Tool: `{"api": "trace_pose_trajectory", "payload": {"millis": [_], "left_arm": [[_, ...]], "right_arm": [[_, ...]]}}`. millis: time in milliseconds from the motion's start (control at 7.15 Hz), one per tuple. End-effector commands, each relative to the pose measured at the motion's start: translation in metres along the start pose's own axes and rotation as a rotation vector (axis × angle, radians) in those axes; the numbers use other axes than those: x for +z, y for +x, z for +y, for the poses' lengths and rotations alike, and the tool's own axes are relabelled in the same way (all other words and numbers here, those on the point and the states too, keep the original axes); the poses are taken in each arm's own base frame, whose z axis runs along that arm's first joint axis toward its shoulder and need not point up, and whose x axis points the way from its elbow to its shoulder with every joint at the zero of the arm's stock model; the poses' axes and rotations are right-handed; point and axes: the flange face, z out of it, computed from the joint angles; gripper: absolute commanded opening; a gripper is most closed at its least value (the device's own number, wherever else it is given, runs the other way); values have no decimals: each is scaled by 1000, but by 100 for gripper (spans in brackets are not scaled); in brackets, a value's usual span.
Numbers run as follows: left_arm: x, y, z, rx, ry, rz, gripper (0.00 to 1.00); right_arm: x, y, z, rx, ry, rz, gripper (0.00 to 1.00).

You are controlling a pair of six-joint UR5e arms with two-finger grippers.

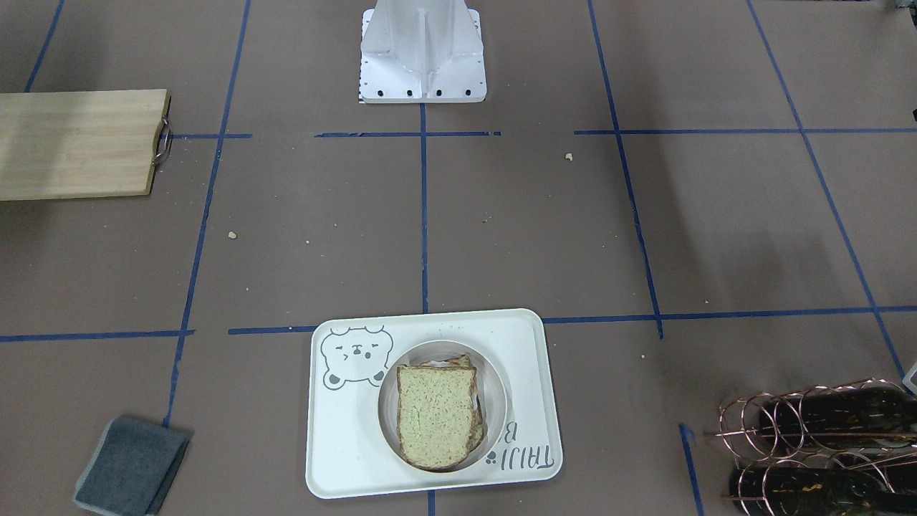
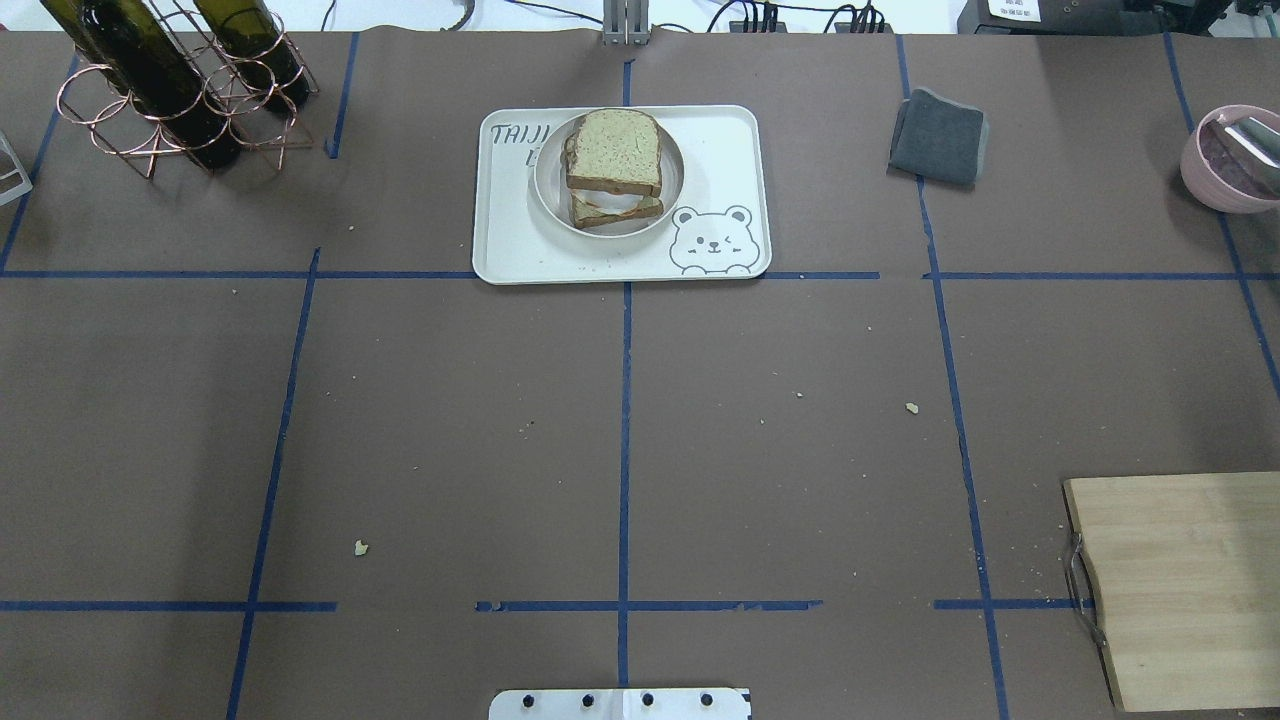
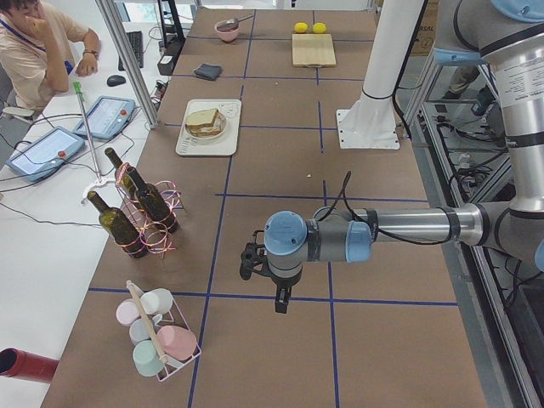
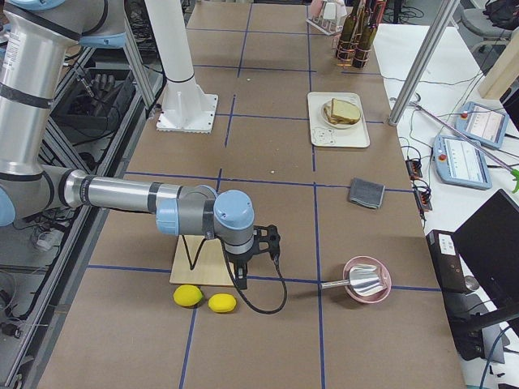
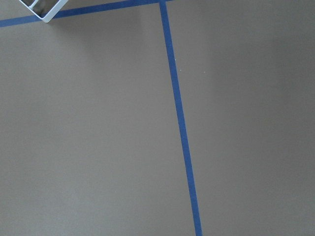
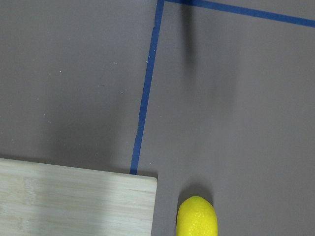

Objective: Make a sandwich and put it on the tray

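The sandwich [image 2: 613,155], two tan brown-crusted bread slices with a sliver of white egg between them, lies on a small round cream plate [image 2: 548,195]. The plate stands on the cream tray [image 2: 725,150] with the bear drawing, at the table's far side. It also shows in the front view [image 1: 437,416]. My left gripper [image 3: 253,260] hangs over bare table far from the tray, toward the robot's left end. My right gripper [image 4: 268,241] hangs near the cutting board, toward the right end. Both show only in the side views; I cannot tell whether they are open or shut.
A wooden cutting board [image 2: 1190,590] lies at the near right, with two lemons [image 4: 203,298] beside it. A grey cloth [image 2: 938,137] and a pink bowl [image 2: 1235,160] are at the far right. A copper rack with wine bottles [image 2: 170,90] is at the far left. A rack of cups [image 3: 157,340] stands at the left end.
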Motion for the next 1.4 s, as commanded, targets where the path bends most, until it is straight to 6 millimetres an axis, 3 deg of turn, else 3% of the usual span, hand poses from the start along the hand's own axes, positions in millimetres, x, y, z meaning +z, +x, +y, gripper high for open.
{"api": "trace_pose_trajectory", "payload": {"millis": [0, 140, 1259], "left_arm": [[-7, -1, 4, 1, 16, -3, 100], [0, -10, 3, -20, 1, -6, 100], [-1, -9, 4, -16, 6, -7, 100]], "right_arm": [[1, 0, 2, 3, -2, 0, 100], [1, 1, 2, 2, -2, 3, 100], [-2, -2, -1, -6, 5, 1, 100]]}}
